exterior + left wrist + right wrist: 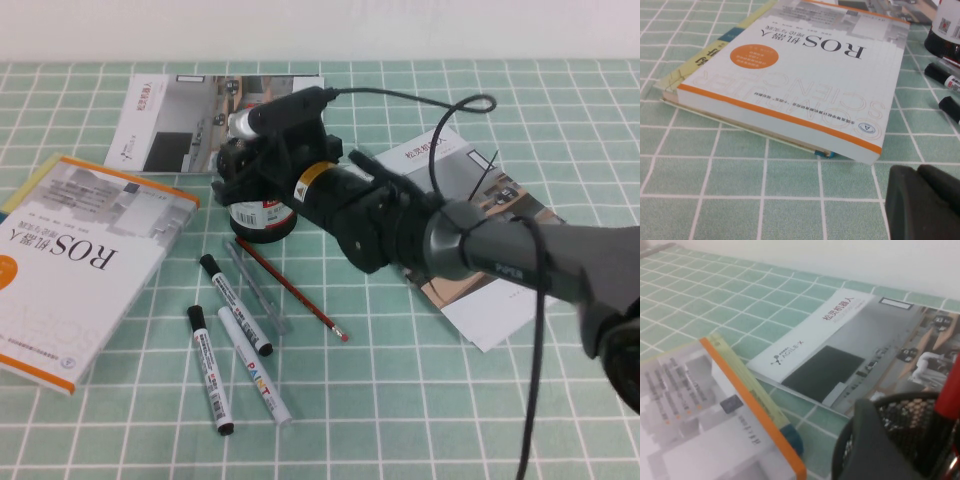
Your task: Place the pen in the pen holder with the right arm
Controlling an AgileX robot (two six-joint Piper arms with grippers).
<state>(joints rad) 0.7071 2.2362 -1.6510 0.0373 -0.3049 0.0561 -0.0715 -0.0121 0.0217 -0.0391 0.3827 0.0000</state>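
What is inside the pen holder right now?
In the right wrist view, a red pen end shows over the pen holder rim beside the right gripper. The holder's bottom is hidden. From above, the gripper covers the opening. The left gripper sits near the book.

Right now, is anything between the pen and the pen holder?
Nothing visible. The pen is already at the open rim of the holder, with the right gripper directly over it. The left gripper is far off, beside the book.

A black mesh holder [912, 422] is sitting at five o'clock, a red pen [948, 390] standing in it. A brochure [840, 352] is lying behind it, a book [715, 425] at eight o'clock.
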